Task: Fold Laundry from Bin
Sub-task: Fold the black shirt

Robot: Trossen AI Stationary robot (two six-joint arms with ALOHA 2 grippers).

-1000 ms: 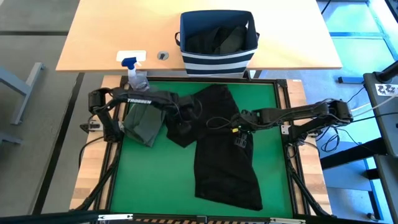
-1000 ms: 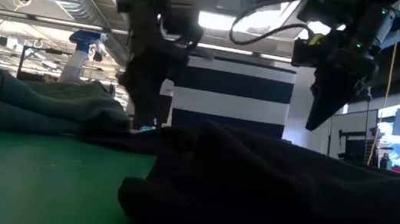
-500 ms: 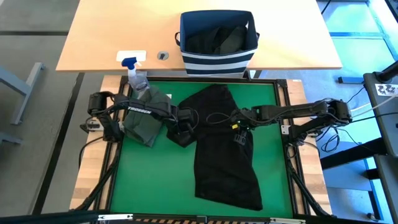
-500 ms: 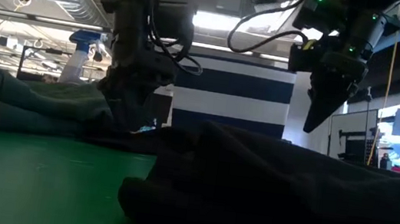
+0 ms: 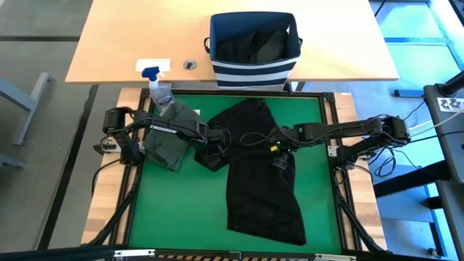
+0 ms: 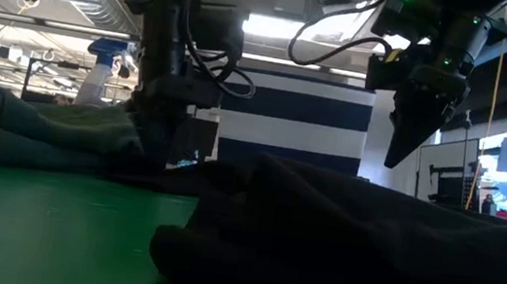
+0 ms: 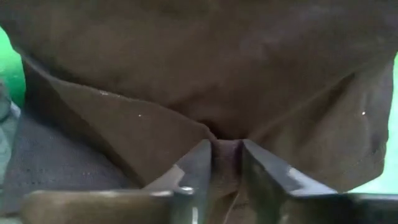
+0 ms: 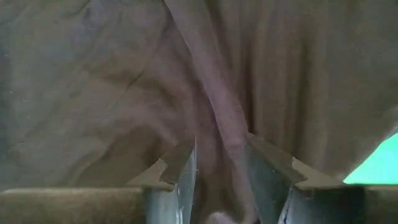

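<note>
A black garment [image 5: 264, 188] lies spread on the green mat [image 5: 181, 210], and a short part of it juts toward the table's left. My left gripper [image 5: 211, 152] stands upright on that part, closing on a fold of it. My right gripper [image 5: 274, 141] is over the garment's upper middle, slanting down, with a ridge of the cloth between its fingers. A folded olive garment [image 5: 168, 141] rests flat at the mat's left. The striped navy bin [image 5: 254, 67] stands behind the mat with more laundry [image 5: 254, 43] inside. My left gripper pinches a small raised fold [image 7: 227, 150] of the black garment's left part between its two fingers, coming from above and pointing down. The cloth around the fold lies on the mat. My right gripper has a long ridge of the black cloth [image 8: 231, 134] between its two fingers. They slant down from the table's right. Creases run away from that ridge across the garment.
A spray bottle [image 5: 156, 83] stands at the mat's far left corner, close to the olive garment. The bin sits on a wooden table [image 5: 116, 43] beyond the mat. Bare green mat shows at the near left.
My left gripper has come down onto the black garment's left part, shifting slightly toward the near edge and straightening to upright, and is now closing on the cloth. The olive garment, partly covered by that arm before, shows more fully.
</note>
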